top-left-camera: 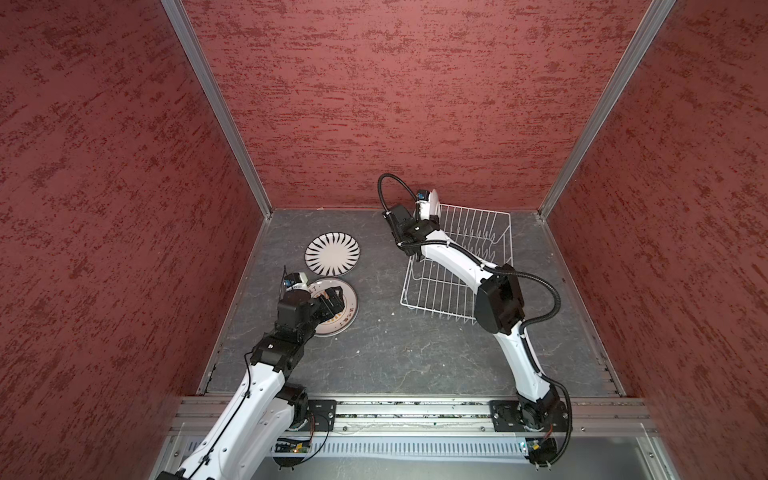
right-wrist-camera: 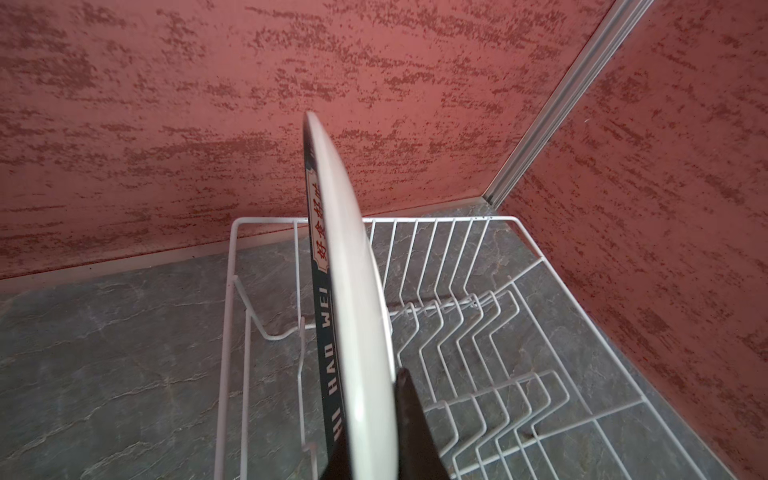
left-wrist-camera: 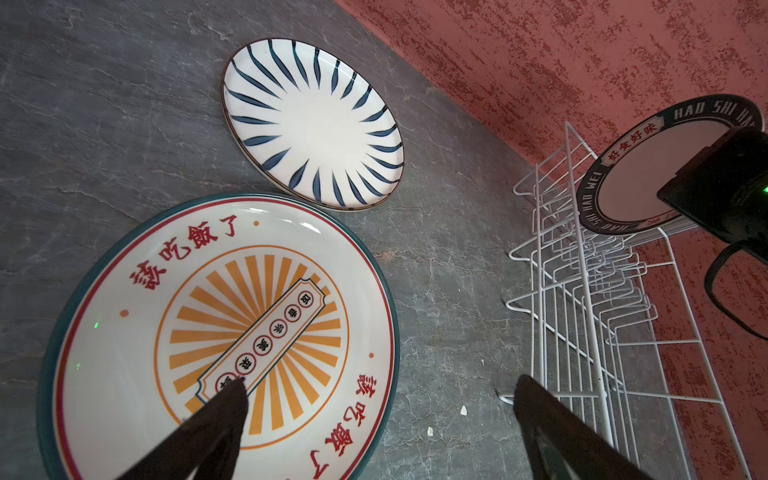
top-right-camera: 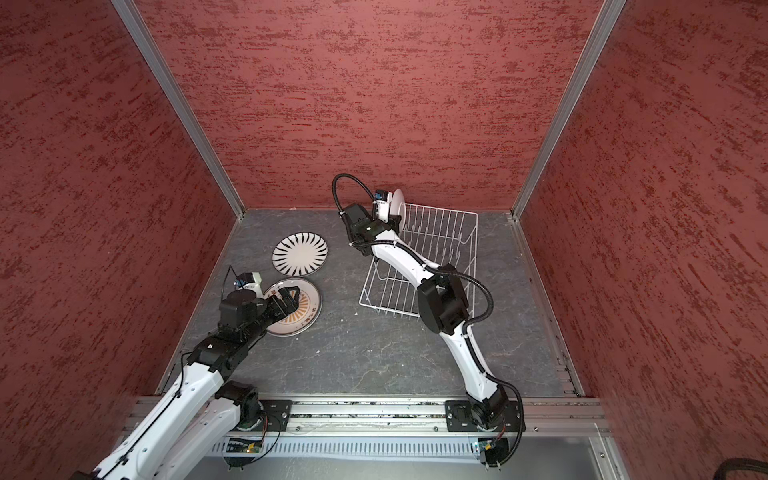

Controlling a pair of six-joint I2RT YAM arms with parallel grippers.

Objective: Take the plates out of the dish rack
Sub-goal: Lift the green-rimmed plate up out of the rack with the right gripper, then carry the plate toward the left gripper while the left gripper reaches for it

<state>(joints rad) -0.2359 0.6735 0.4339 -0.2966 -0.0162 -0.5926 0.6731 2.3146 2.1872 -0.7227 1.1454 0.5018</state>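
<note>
Two plates lie face up on the grey table at the left: a black-striped plate [top-left-camera: 332, 254] [top-right-camera: 300, 254] [left-wrist-camera: 313, 124] and, nearer, an orange sunburst plate [top-left-camera: 347, 309] [top-right-camera: 309, 309] [left-wrist-camera: 124, 374]. My left gripper [top-left-camera: 334, 301] [top-right-camera: 289, 301] [left-wrist-camera: 380, 382] hovers open over the sunburst plate's edge, holding nothing. The white wire dish rack [top-left-camera: 469, 232] [top-right-camera: 436, 232] [left-wrist-camera: 602, 316] [right-wrist-camera: 478, 332] stands at the back right. My right gripper [top-left-camera: 430, 220] [top-right-camera: 392, 222] [right-wrist-camera: 374, 415] is shut on a dark lettered-rim plate [top-left-camera: 433, 201] [top-right-camera: 399, 201] [left-wrist-camera: 648, 174] [right-wrist-camera: 353, 291], held upright on edge over the rack's far left end.
Red textured walls close in the back and both sides; the rack sits near the back wall [right-wrist-camera: 249, 124]. An aluminium rail [top-left-camera: 415, 411] with both arm bases runs along the front. Small white crumbs [left-wrist-camera: 463, 411] lie on the table between the sunburst plate and the rack.
</note>
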